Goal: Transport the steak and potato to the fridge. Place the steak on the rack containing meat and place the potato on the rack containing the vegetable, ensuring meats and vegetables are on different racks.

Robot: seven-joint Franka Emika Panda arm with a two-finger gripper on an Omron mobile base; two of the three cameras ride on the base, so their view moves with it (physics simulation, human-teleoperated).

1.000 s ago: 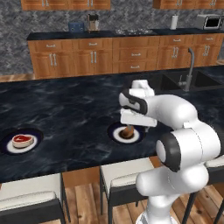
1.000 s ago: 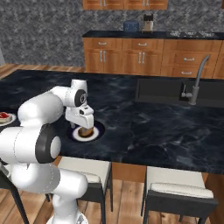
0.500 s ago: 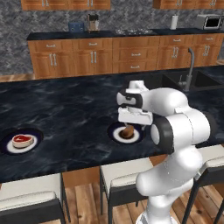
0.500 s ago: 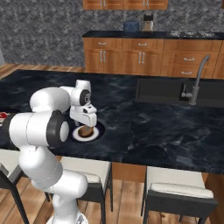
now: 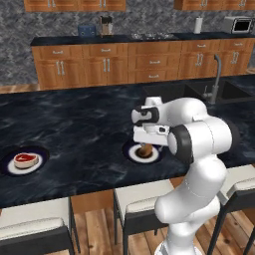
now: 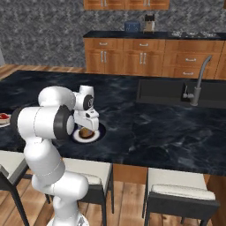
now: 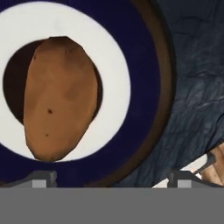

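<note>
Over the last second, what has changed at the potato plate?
The gripper has come down over the potato on its plate, and the elbow rose higher. The potato, the steak on its own plate and the base stayed put. No grasp is visible yet.

No writing, label, brand, number or sign can be read anywhere in these pictures. The small appliances on the far bench (image 5: 149,39) are too small and blurred to show any lettering.
</note>
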